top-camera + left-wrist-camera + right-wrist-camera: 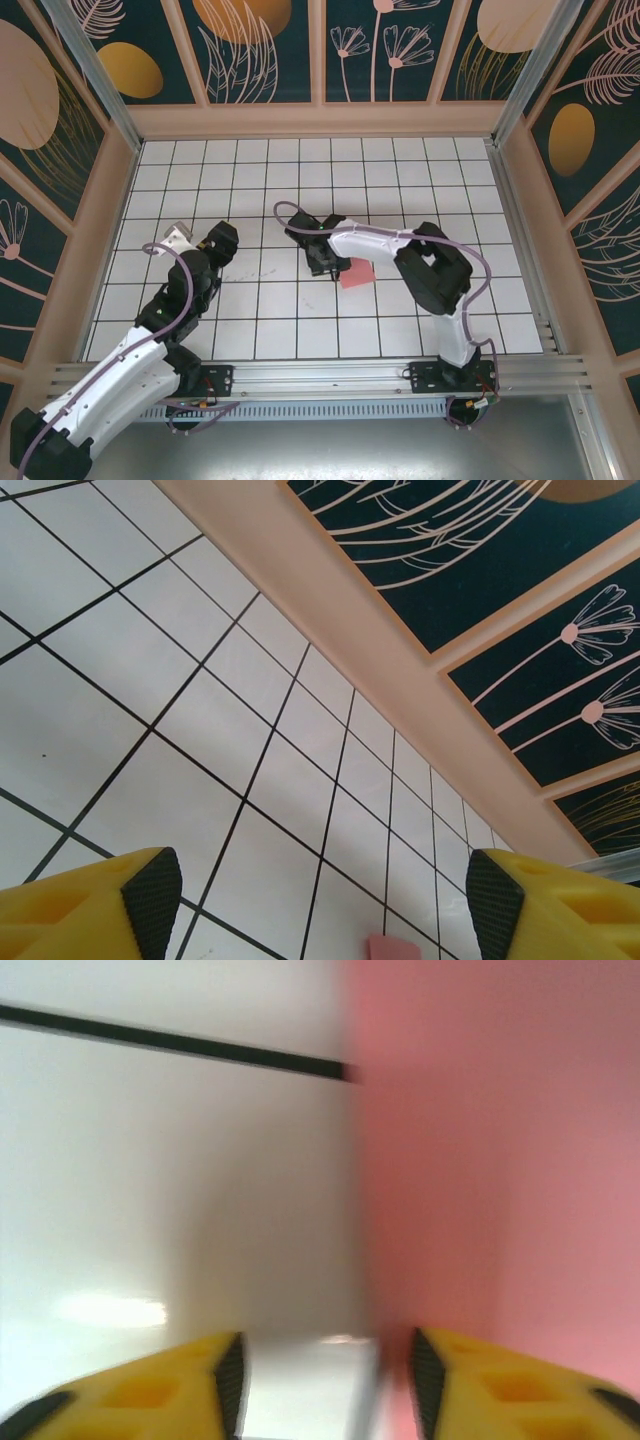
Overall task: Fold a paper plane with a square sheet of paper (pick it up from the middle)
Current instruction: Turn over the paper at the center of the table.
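The right hand point(325, 1360) sits low over the white tiled surface point(150, 1210), its yellow fingers parted and nothing gripped between them. The pink paper point(500, 1160) lies on the surface near its middle, its edge running toward that gap. Well to the left, the left hand point(320, 890) hangs wide open and empty, a corner of the paper ahead of it.
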You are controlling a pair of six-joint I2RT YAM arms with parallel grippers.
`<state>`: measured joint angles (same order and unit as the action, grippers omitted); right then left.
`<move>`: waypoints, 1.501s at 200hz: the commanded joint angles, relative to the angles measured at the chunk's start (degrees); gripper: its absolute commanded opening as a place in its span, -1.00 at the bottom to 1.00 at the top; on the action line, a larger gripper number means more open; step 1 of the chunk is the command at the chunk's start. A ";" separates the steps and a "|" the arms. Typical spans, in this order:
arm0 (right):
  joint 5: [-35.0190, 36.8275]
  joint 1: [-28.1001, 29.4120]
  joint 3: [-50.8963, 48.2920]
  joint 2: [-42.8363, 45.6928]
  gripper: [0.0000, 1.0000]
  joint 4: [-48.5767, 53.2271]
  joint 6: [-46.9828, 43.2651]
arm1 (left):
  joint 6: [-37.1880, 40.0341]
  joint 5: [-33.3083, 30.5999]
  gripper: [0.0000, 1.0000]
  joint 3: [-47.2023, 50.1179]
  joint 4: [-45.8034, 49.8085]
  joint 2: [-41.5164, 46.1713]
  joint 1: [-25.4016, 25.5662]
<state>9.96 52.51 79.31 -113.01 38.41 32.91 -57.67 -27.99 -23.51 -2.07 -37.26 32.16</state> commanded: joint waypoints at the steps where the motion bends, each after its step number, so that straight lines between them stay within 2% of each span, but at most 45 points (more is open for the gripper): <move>1: -15.32 -1.79 -5.06 9.77 0.28 -13.60 -0.13 | 0.43 -0.80 0.55 0.30 1.42 0.32 -0.35; 18: -21.60 -5.12 -13.46 16.51 0.26 -22.82 2.03 | 0.96 0.98 0.56 0.61 -0.25 -0.81 -0.36; 27: -24.82 -7.31 -18.19 19.55 0.19 -27.60 3.83 | 1.21 2.36 0.55 0.53 -1.20 -1.98 -0.40; 54: -30.20 -13.83 -29.80 25.10 -0.50 -38.32 8.08 | 2.66 10.24 0.50 -0.63 -5.71 -8.61 -0.35; 81: -38.64 -17.24 -36.05 24.69 -0.86 -46.39 9.59 | 3.84 20.15 0.42 -4.32 -9.33 -18.70 -0.38; 105: -37.55 -18.14 -39.57 22.28 -0.86 -48.19 11.25 | 4.34 27.91 0.34 -8.47 -10.72 -27.73 -0.36; 122: -39.65 -18.74 -41.22 19.32 -0.86 -51.32 13.10 | 4.07 32.44 0.29 -11.03 -11.75 -33.16 -0.35; 154: -36.60 -19.16 -42.62 15.79 -0.87 -50.84 18.13 | 3.52 37.85 0.26 -14.49 -13.95 -40.48 -0.41; 192: -36.56 -18.01 -50.12 14.64 -0.85 -63.81 35.67 | 4.09 43.20 0.16 -21.48 -13.93 -49.82 -0.33; 210: -35.80 -16.69 -52.21 13.86 -0.83 -68.24 40.32 | 4.57 46.12 0.05 -25.54 -14.31 -54.84 0.06; 264: -34.72 -16.03 -50.05 13.41 -0.82 -63.71 38.91 | 5.18 54.26 -0.34 -39.53 -15.95 -71.98 2.92; 288: -35.70 -16.04 -49.70 12.58 -0.81 -64.15 38.66 | 4.47 56.13 -0.32 -41.71 -19.56 -76.37 2.99; 300: -35.82 -16.04 -49.69 12.53 -0.81 -64.25 38.56 | 5.12 56.38 -0.34 -44.34 -18.04 -79.05 3.04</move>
<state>-25.85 35.75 29.95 -97.56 -30.70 70.72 -53.39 24.99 -63.55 -18.22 -112.36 35.22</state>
